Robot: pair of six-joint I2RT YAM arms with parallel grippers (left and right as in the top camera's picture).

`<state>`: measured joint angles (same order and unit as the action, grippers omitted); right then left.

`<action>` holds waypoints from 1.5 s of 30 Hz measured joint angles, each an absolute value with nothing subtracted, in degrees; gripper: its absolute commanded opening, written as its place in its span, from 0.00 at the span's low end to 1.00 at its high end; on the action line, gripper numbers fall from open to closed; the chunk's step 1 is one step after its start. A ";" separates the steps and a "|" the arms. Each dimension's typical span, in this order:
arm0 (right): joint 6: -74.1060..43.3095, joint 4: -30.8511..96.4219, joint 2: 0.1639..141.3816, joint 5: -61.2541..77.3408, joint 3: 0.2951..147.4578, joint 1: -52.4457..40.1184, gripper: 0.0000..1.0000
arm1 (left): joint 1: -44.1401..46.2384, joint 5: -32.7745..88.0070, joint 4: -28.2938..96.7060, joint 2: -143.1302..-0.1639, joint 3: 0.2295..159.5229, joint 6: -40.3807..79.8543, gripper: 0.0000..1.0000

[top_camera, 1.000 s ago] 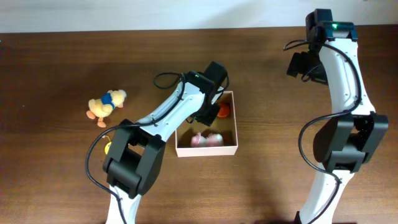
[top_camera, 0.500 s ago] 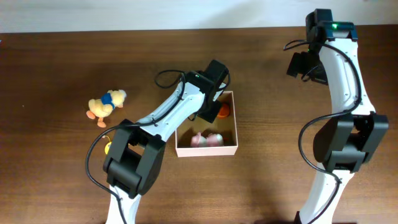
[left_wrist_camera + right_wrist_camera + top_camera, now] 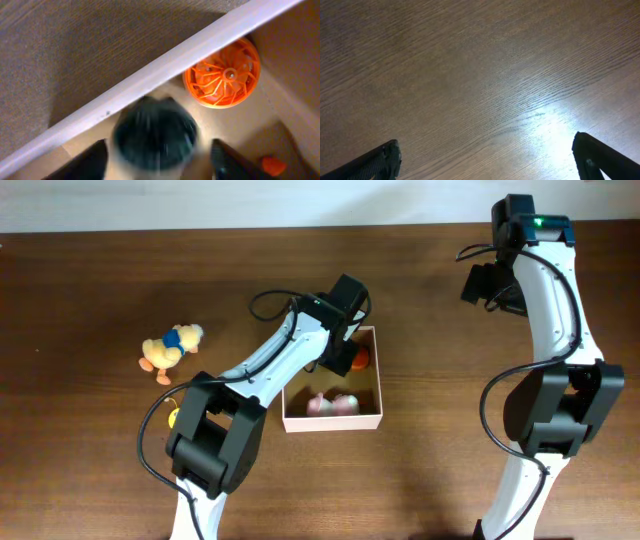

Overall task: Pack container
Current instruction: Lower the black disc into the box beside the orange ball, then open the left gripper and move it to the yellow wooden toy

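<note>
Lot, listed from the near edge to the far. Small yellow object (image 3: pixel 172 418), half hidden by the left arm's base: nearer than the container and to its left, kind not clear. Container (image 3: pixel 335 422): square, shallow, open cardboard box, white outside and tan inside, flat on the brown table (image 3: pixel 470 60). Judged light, fairly stiff in the walls but crushable at the rim, and apt to slide on smooth wood; best pinched midway along one side wall (a corner would likely twist it). Inside the container, by its near wall: two pink toys (image 3: pixel 333 404). Inside, by its far wall: orange ribbed disc toy (image 3: pixel 221 74). Left gripper (image 3: pixel 159 145): over the container's far-left corner, jaws apart, a blurred dark round object (image 3: pixel 155 132) between them with a gap each side, apparently ungripped. Plush duck (image 3: pixel 170 347), yellow with blue: well left of the container. Right gripper (image 3: pixel 486 145): well right of and beyond the container, jaws wide apart, nothing between. Brands, labels, writing: none readable.
</note>
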<state>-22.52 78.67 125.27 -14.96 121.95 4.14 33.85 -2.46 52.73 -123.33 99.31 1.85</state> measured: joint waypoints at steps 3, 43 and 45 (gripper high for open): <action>-22.50 78.67 125.27 -14.96 121.95 4.14 0.99 | 33.85 -2.44 52.66 -123.33 99.31 2.04 0.92; -22.52 78.67 125.27 -14.96 121.95 4.14 0.99 | 18.41 -10.46 90.83 -123.59 133.25 7.53 0.99; -22.50 78.67 125.27 -14.96 121.95 4.14 0.99 | 14.68 -11.03 91.96 -123.59 133.25 8.71 0.99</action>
